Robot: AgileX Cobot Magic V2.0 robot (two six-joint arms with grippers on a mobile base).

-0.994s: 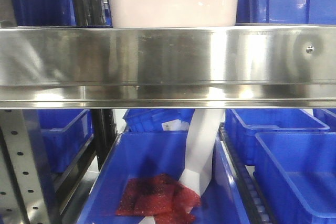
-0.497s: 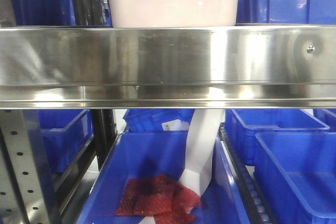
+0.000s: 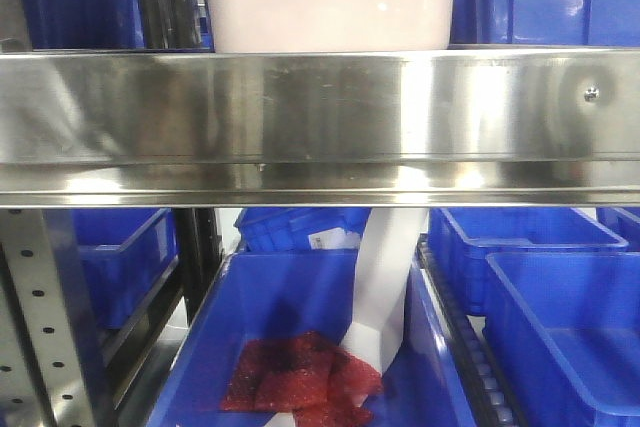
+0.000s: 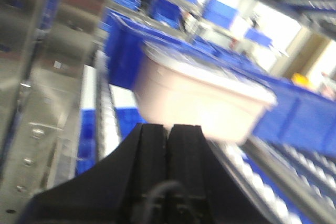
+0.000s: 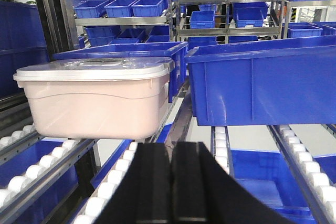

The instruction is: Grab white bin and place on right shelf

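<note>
Near: both grippers clenched on nothing. Right gripper (image 5: 170, 153) has its fingers pressed together with no gap; left gripper (image 4: 169, 135) the same, though that view is motion-blurred.

Just ahead of both: the white bin (image 5: 97, 98), one only. It sits lid on, upright, on the roller lanes, at the level above the steel shelf beam (image 3: 320, 122). From the right wrist it is ahead and to the left; from the left wrist it is dead ahead. Not touched by either arm.

Handling, my read: rigid plastic tote, smooth walls, likely slippery under a pinch. Weight unknown since the lid hides the contents; assume not light. Too wide for one gripper across the body. Best hold is probably a two-arm squeeze on the short ends, or hooking under the rim lip where the lid overhangs. The wavy moulded line below the rim gives little purchase. Rollers mean it may scoot away if pushed.

Next to it on the right: one big blue bin (image 5: 262, 85), close beside.

Below the beam: a blue bin (image 3: 300, 337) holding a red packet (image 3: 295, 372) and a white strip (image 3: 385, 282).

Far: many blue bins on racks; can't count them reliably.
</note>
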